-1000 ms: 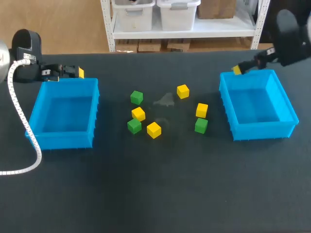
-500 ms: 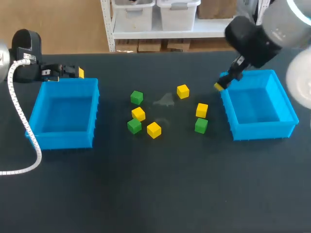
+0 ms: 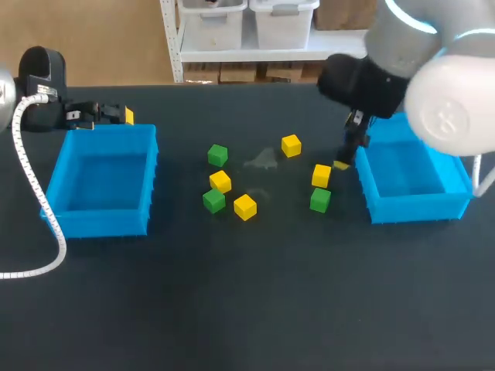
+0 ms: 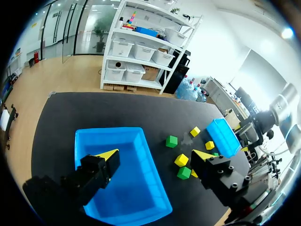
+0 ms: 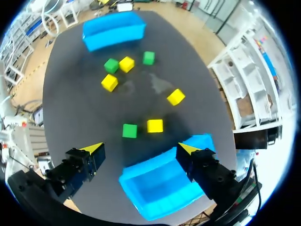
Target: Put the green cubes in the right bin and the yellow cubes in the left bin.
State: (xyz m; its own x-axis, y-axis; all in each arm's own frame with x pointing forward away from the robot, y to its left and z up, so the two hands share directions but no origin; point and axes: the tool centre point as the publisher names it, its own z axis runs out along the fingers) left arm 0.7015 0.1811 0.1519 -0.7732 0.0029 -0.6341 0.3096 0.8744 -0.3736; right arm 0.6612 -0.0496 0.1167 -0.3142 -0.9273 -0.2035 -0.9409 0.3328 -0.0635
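Right gripper [image 5: 141,149], open and empty, seems just beside the right bin [image 3: 365,189]; if it drops toward the green cube [image 3: 320,200], it could clip the wall. Left gripper [image 4: 155,157] open too.

the left arm [image 3: 37,73] is a rounded black housing with a white, spiral-wrapped cable [image 3: 27,174] hanging off it in a long loop. the right arm [image 3: 445,100] is built of fat, glossy white-grey links that run into a matte black wrist [image 3: 360,81], with a thin white cable [image 3: 477,171] beside it. both sets of jaws look alike: black, blocky fingers [image 4: 94,172] with squared corners, each capped by a bright yellow, wedge-shaped tip [image 5: 188,149].
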